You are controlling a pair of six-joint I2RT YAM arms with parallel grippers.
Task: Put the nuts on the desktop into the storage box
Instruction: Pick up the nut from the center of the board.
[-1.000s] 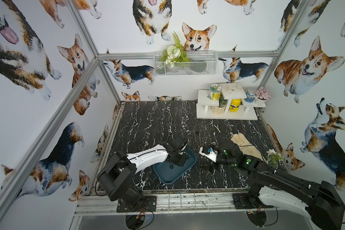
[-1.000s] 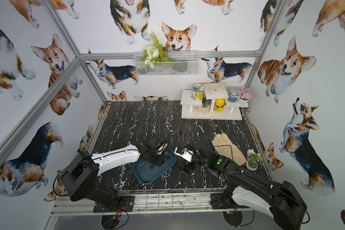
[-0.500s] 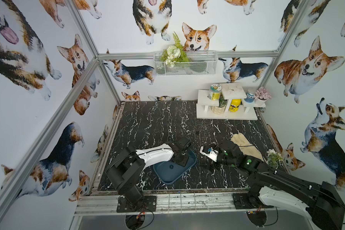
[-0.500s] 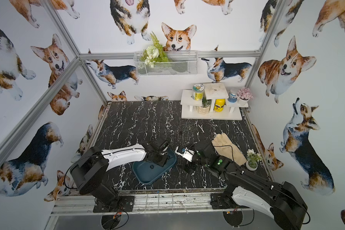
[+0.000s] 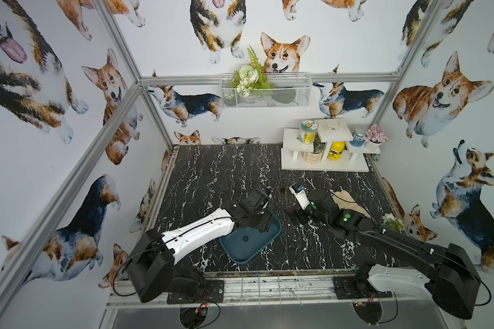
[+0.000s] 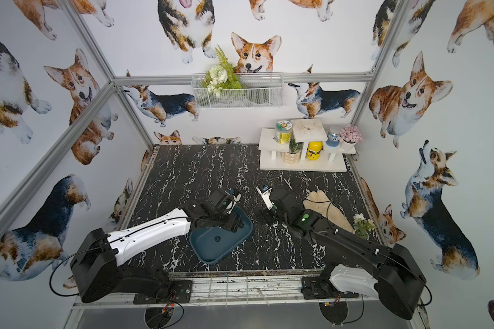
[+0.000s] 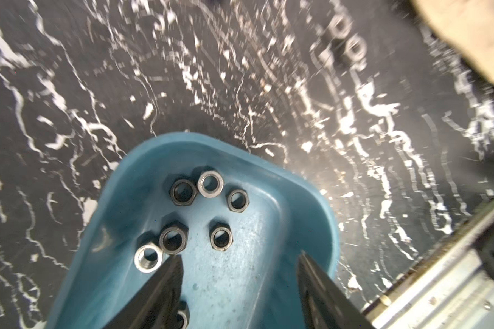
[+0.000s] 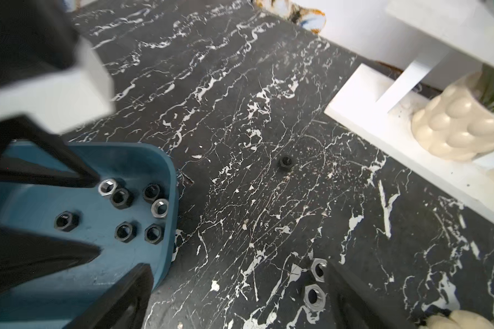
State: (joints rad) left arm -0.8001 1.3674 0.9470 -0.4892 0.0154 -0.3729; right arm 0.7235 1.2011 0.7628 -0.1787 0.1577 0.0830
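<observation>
While the left tool (image 7: 237, 287) hangs over the storage box (image 7: 322, 216), its jaws stand apart w/ nothing between them; one fingertip (image 7: 173, 266) sits just beside a silver nut (image 7: 147, 258). Six nuts lie loose on the box floor in the left wrist view, a seventh partly hidden under the finger; the right wrist view shows seven. In both top views the box (image 5: 241, 252) sits near the front edge of the desk (image 5: 211, 176), left arm's wrist covering its far corner.

Mid-desk, one black nut (image 8: 285, 163) lies alone, well apart from the box, nothing around it.

Further right, the right tool (image 8: 234, 302) hovers low, jaws wide, nothing held. Two silver nuts (image 8: 315, 280) lie on the desk just beside its right finger, near each other. Cream glove (image 5: 351, 202) lies close behind that arm, a small potted plant (image 5: 392, 222) at the desk's right edge. White stepped shelf (image 5: 324, 165) w/ jars at back right.
</observation>
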